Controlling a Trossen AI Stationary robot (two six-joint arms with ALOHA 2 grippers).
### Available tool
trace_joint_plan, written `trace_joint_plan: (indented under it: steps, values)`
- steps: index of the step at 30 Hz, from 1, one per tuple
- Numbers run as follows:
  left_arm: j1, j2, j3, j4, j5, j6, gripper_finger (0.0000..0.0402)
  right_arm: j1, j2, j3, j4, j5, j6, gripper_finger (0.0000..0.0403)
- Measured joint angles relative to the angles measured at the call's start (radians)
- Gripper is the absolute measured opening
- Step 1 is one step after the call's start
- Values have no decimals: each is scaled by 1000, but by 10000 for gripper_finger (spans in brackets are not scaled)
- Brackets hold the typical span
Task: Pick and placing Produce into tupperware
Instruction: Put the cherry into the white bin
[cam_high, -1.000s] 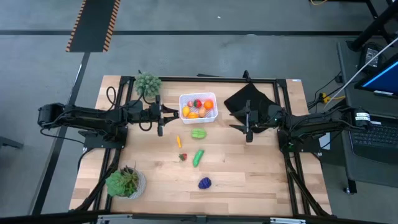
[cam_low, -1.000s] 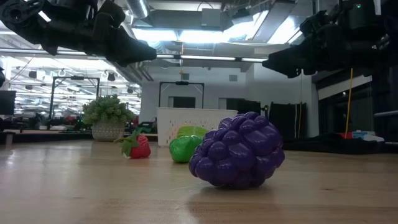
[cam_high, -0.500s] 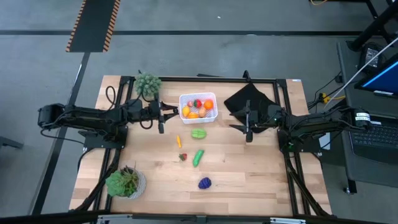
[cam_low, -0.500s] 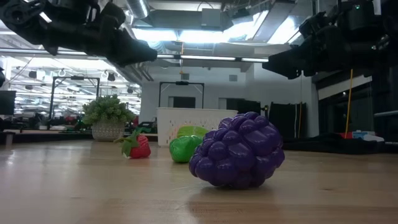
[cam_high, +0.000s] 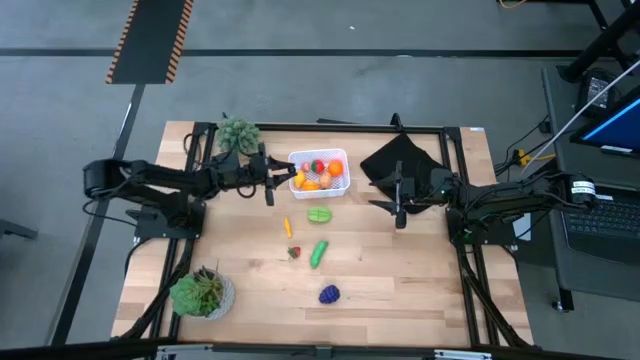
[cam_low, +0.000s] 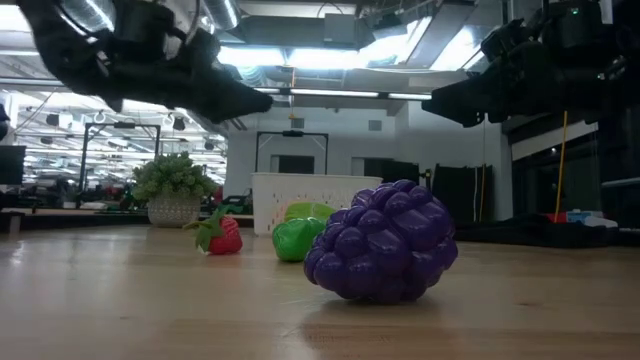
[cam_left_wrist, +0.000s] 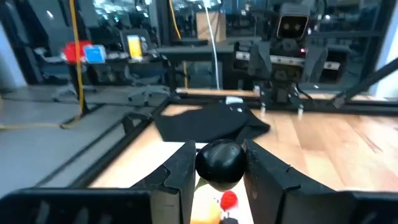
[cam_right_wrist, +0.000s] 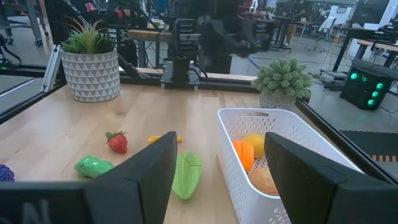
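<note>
Five produce pieces lie loose on the wooden table (cam_high: 400, 290) in the high view, in front of the white tupperware (cam_high: 319, 172): a small orange carrot (cam_high: 287, 227), a pale green leafy piece (cam_high: 319, 214), a strawberry (cam_high: 294, 252), a green pepper-like piece (cam_high: 318, 253) and a purple grape bunch (cam_high: 329, 294).

Carrot long axis runs roughly front to back; green pepper-like piece lies on a diagonal, one end toward the tub. Tub's long axis runs left to right; it holds orange, yellow and red pieces.

Left gripper (cam_high: 271, 184) is just beside the tub's left wall, raised above the table. Its fingers (cam_left_wrist: 177, 177) are clamped on a dark round piece (cam_left_wrist: 219, 163).

Right gripper (cam_high: 399, 205) waits right of the tub, near a black folded cloth (cam_high: 398, 160), fingers (cam_right_wrist: 143, 168) apart, holding nothing.

Table: pale wood planks, black frame rails. Two potted plants: one (cam_high: 238, 134) at the back left, one (cam_high: 203, 293) at the front left. Grey floor around; hazard-striped mat (cam_high: 150, 40) beyond; a laptop (cam_high: 612, 130) stands at the right.
</note>
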Motion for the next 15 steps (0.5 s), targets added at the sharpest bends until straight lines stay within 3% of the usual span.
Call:
trace_joint_plan:
  steps: [9,15]
  values:
    - [50,208,159,-10,124,6,101,0,0,0,0,0,0,243]
    - [72,252,274,-211,155,27,101,0,0,0,-1,0,0,243]
